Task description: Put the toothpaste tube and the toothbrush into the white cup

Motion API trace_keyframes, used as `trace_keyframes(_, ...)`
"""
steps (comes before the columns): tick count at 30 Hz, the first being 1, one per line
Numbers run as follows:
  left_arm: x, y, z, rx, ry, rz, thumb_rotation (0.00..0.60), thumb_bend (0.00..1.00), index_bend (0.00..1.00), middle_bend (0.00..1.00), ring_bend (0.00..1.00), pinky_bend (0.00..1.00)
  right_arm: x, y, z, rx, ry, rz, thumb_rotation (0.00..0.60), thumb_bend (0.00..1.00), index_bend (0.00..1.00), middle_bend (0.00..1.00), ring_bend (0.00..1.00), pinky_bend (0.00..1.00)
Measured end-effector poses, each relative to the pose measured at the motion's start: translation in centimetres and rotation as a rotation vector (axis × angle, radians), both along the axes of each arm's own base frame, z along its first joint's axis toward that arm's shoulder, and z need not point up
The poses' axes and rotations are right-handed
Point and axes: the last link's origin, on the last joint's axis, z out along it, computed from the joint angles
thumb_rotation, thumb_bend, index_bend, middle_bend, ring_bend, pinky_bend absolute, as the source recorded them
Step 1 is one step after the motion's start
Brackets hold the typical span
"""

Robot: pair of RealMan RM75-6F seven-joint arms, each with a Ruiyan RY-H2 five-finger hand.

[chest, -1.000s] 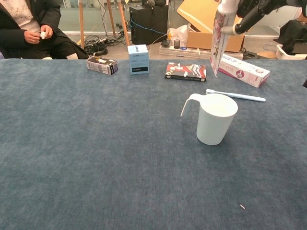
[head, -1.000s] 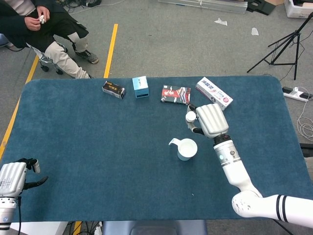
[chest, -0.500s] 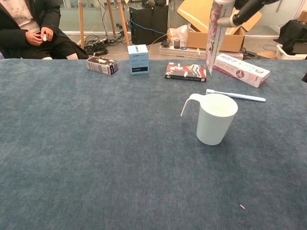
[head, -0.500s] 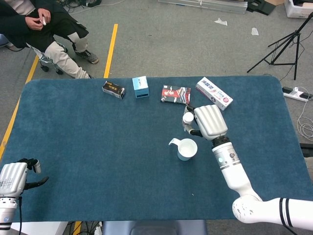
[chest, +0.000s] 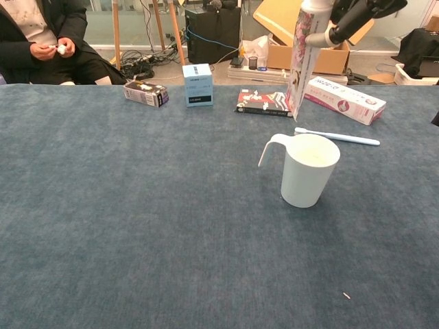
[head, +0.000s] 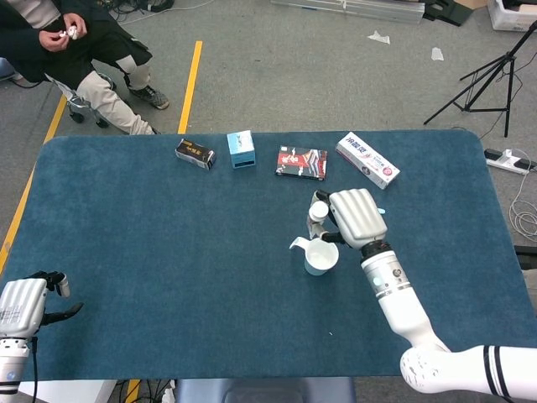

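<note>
Now we hold the toothpaste tube (chest: 302, 58) in our right hand (head: 357, 217), with the fingers wrapped around its top part near the cap, and the tube hangs with its long axis almost upright, flat end down. The relation that matters is this one: the lower end of the tube is above the table and behind the white cup (chest: 308, 168), a little toward the handle side — it is not yet over the mouth. We judge the next move must bring it toward us and then down into the cup.

The toothbrush (chest: 337, 137) lies flat on the blue tablecloth (head: 168, 252) just behind the cup, with its long axis going across, apart from the hand. The right hand is clearly the nearer one to both things. Our left hand (head: 23, 304) rests at the near left corner, well apart, holding nothing, fingers loosely apart.

The chest view shows the hanging tube and the toothbrush clearly — from the head view the hand covers the toothbrush almost fully, and only the cap of the tube shows beside the cup.
</note>
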Motion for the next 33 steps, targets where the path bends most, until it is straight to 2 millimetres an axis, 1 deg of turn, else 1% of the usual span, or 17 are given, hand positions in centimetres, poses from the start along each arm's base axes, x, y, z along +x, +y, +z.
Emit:
trace_keyframes(20,-0.2,0.0,-0.1,-0.003,0.009,0.004,0.600,0.04,0.66,0.62,0.53,0.63,0.3,1.0,1.1,0.083,0.038,-0.101,0.600,0.30,0.70,1.00,1.00,1.00)
trace_keyframes(28,-0.1,0.0,-0.1,0.000,0.009,0.002,0.600,0.04,0.66,0.62,0.53,0.63,0.0,1.6,1.0,0.114,0.070,-0.104,0.600,0.30,0.70,1.00,1.00,1.00)
trace_keyframes(33,-0.1,0.0,-0.1,-0.001,0.010,0.002,0.600,0.04,0.66,0.62,0.53,0.63,-0.4,1.9,0.8,0.128,0.087,-0.113,0.600,0.30,0.70,1.00,1.00,1.00)
